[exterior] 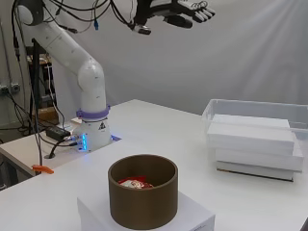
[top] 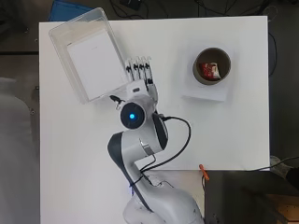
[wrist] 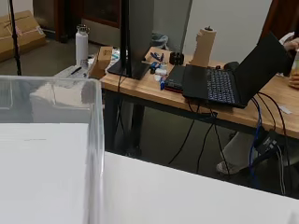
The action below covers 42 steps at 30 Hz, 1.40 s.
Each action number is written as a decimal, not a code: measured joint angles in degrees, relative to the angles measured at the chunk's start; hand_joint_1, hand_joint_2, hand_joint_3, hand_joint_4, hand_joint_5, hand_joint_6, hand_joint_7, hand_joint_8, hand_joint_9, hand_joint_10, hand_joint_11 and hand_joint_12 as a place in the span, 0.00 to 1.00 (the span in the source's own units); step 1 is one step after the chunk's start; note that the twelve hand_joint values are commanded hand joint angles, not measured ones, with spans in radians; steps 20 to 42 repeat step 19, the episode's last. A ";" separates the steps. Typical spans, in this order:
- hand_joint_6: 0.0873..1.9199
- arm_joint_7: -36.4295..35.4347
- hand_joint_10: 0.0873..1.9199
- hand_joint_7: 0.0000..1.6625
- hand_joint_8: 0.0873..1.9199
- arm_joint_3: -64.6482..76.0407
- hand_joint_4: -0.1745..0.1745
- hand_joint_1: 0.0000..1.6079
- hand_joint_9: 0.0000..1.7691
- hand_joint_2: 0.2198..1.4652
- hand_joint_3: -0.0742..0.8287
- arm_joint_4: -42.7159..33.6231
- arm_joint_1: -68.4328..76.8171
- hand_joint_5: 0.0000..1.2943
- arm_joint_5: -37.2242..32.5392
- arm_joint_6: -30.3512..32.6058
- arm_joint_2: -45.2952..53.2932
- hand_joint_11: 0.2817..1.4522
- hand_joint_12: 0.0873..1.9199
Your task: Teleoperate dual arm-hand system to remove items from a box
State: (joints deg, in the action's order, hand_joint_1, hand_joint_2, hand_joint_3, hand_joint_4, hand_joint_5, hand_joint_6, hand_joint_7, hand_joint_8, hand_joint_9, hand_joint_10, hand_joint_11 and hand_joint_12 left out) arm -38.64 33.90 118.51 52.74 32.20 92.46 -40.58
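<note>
We read the white slabs (exterior: 252,139) stacked in the clear box (top: 60,37) as light, rigid, smooth-faced blocks; an edge pinch on the top one looks best. The box sits on the counter (top: 224,135), below and just beside the hand (top: 140,74). The hand hangs high, fingers straight and together, holding nothing, pointing roughly level across the counter.

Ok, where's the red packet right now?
The red packet lies inside the brown round container on a white block, at the overhead view's upper right, well apart from the clear box.
</note>
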 joint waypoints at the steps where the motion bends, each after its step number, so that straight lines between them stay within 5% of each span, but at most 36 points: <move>1: 0.00 2.89 0.00 0.20 0.00 -2.85 0.64 0.02 0.25 0.47 0.09 1.62 -2.01 0.15 -2.10 -0.17 -0.83 0.21 0.00; 6: 0.00 21.75 0.00 0.18 0.00 -17.39 0.64 0.04 0.23 0.49 0.09 12.03 -14.24 0.11 -15.45 -0.89 -6.61 0.21 0.00; 8: 0.00 23.23 0.00 0.18 0.00 -18.60 0.66 0.04 0.23 0.50 0.09 13.49 -15.42 0.10 -16.42 -0.79 -7.65 0.22 0.00; 42: 0.00 18.19 0.00 0.18 0.00 -17.63 0.66 0.06 0.23 0.50 0.08 9.32 -17.90 0.10 -16.64 -0.57 -3.20 0.20 0.00</move>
